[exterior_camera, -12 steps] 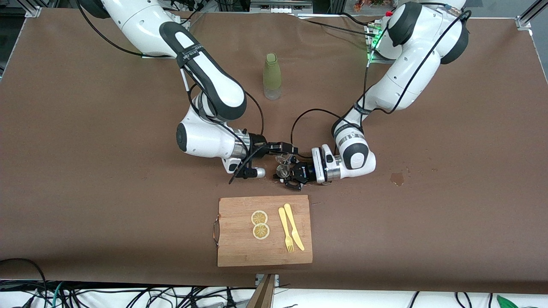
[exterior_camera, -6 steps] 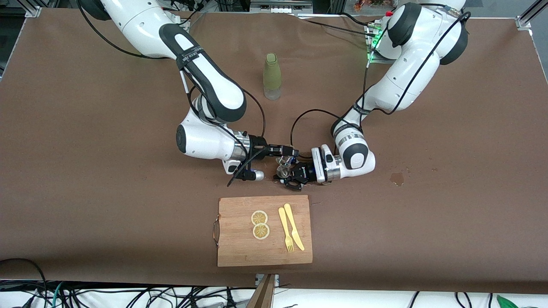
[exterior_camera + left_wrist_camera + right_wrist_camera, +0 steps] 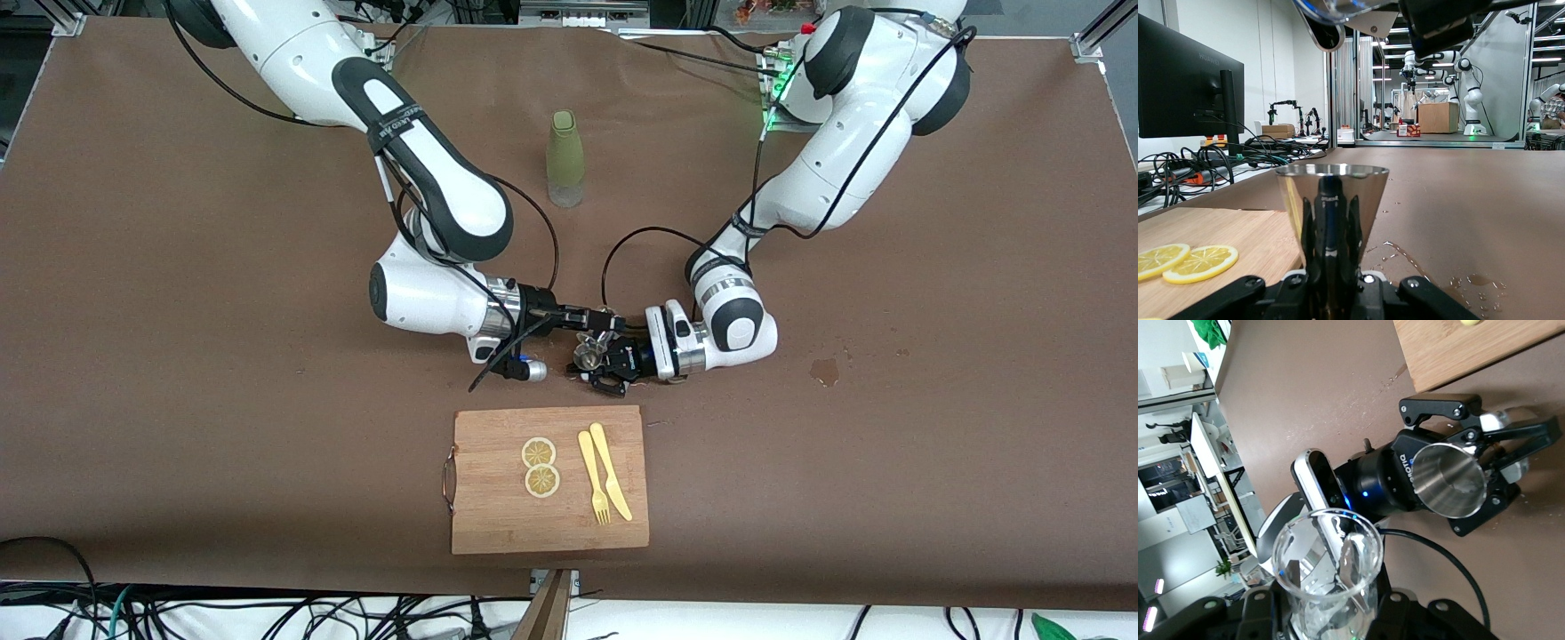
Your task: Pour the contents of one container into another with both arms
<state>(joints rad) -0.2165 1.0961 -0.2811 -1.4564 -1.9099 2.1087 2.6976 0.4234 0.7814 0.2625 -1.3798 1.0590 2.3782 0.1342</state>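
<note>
The tiny clear glass cup [image 3: 1328, 567] sits in my right gripper [image 3: 1329, 590], which is shut on it. In the front view this gripper [image 3: 605, 321] hangs just above the middle of the table, and the glass cup [image 3: 597, 337] is tilted over the silver metal cup [image 3: 584, 356]. My left gripper [image 3: 598, 364] is shut on the silver cup's narrow waist and holds it upright, just above the table. The left wrist view shows the silver cup [image 3: 1331, 200] in the left gripper [image 3: 1331, 267], with the glass rim [image 3: 1338, 10] overhead. The silver cup [image 3: 1451, 480] shows its open mouth.
A wooden cutting board [image 3: 498, 516] lies nearer the camera, carrying two lemon slices [image 3: 540, 467] and a yellow fork and knife [image 3: 605, 476]. An olive-green bottle [image 3: 565, 160] stands farther back. Water drops [image 3: 1405, 257] lie by the cup, and a wet stain [image 3: 825, 371] lies toward the left arm's end.
The right gripper with the glass cup has turned a little and shifted slightly toward the silver cup. The left arm has barely moved.
</note>
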